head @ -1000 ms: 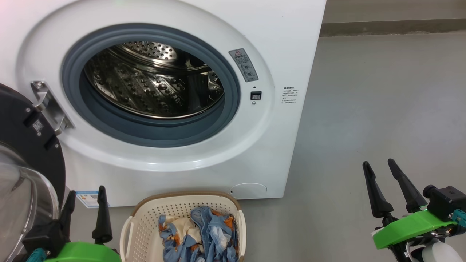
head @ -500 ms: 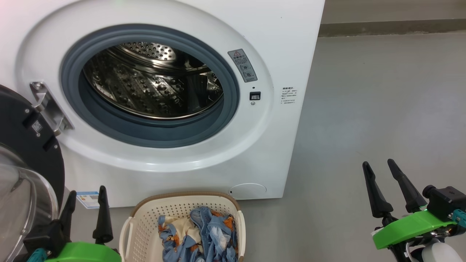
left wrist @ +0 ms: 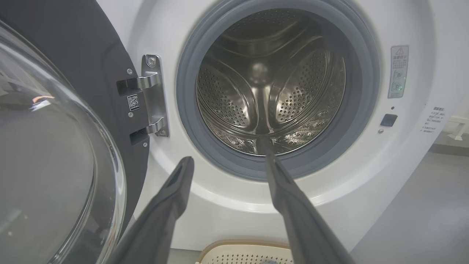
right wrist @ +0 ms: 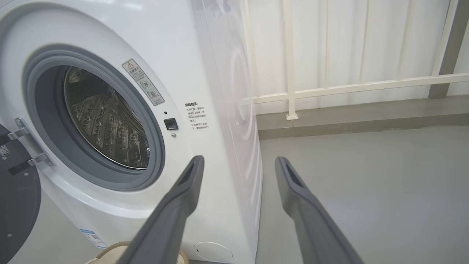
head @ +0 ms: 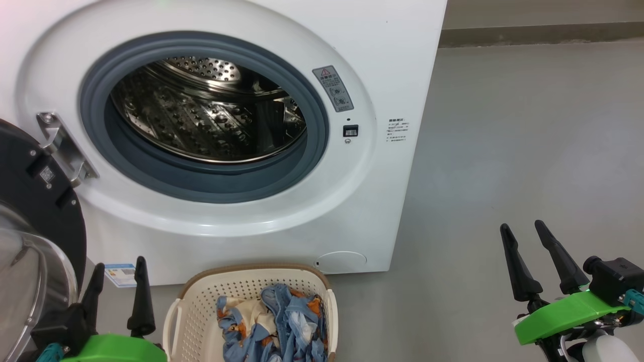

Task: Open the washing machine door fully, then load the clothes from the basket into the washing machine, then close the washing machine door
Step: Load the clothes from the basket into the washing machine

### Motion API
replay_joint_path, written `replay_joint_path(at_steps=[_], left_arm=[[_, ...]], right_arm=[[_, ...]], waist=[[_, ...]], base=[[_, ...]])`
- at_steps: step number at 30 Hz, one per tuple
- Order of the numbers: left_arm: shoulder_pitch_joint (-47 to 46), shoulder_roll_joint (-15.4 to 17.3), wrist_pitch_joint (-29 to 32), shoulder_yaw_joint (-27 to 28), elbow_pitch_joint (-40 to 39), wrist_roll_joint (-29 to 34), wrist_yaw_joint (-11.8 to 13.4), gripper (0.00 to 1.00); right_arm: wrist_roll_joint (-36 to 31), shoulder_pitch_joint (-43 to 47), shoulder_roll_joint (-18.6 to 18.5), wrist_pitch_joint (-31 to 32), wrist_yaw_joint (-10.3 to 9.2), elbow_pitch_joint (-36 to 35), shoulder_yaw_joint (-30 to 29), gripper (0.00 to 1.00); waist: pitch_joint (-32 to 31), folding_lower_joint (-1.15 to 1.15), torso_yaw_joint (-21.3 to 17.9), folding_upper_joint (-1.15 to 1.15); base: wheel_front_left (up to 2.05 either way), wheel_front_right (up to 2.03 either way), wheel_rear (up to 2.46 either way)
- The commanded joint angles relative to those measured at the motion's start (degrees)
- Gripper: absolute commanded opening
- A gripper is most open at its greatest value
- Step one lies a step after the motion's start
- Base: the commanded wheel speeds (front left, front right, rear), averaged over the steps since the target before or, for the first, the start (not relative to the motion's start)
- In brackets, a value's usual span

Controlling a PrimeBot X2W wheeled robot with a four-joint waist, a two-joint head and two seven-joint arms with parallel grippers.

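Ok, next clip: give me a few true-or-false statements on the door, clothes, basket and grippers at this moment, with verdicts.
1. The door stands open, left of the drum. True.
2. The clothes lie in the drum. False: they are in the basket; the drum looks empty.
3. The left gripper and the right gripper are open and hold nothing. True.
4. The basket sits on top of the washer. False: it stands on the floor in front of the washer.
5. The right gripper reaches into the drum. False: it hovers over the floor, right of the washer.
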Motion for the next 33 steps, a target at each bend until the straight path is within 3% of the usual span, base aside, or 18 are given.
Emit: replay_joint_path(at_steps=[1, 33], left_arm=[[-2.16, 0.9, -0.37, 2.23, -1.19, 0.76, -0.12, 1.0], [-7.04, 1.42, 0.11, 0.01, 2.67, -1.0, -1.98, 1.0]], right_arm=[[0.13, -0.47, -0.52, -0.68, 0.48, -1.17, 1.42, 1.0], [0.52, -4.71, 0.6, -0.68, 0.48, -1.44, 1.76, 1.0]], waist=[[0.15, 0.0, -0.11, 0.0], [12.39, 0.0, -3.61, 0.0]], base=[[0.0, 0.0, 0.0], [0.0, 0.0, 0.0]])
